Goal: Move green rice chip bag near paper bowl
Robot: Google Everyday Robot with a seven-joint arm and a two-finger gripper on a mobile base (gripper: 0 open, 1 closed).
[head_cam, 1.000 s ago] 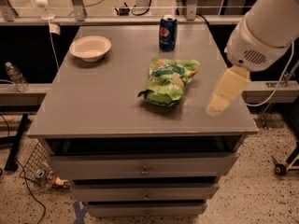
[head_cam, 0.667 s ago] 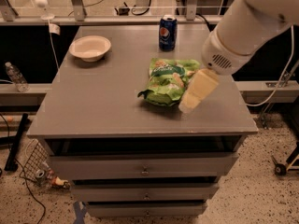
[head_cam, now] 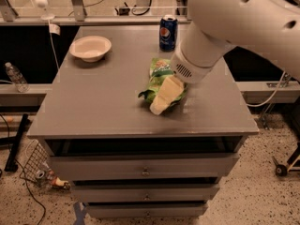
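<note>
Green rice chip bag (head_cam: pixel 158 75): well apart from paper bowl (head_cam: pixel 90 48)
Gripper (head_cam: pixel 165 95): low over the bag, open or closed can't tell

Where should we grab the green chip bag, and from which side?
Probably from above, at the near end of the green rice chip bag: it lies flat, so only its crinkled folds offer purchase. The gripper is over that end.

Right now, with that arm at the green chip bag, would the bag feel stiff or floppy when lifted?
Probably floppy: the green rice chip bag looks crinkled and puffy by the gripper. Likely light for its size, so it may slide on the smooth table if pushed.
</note>
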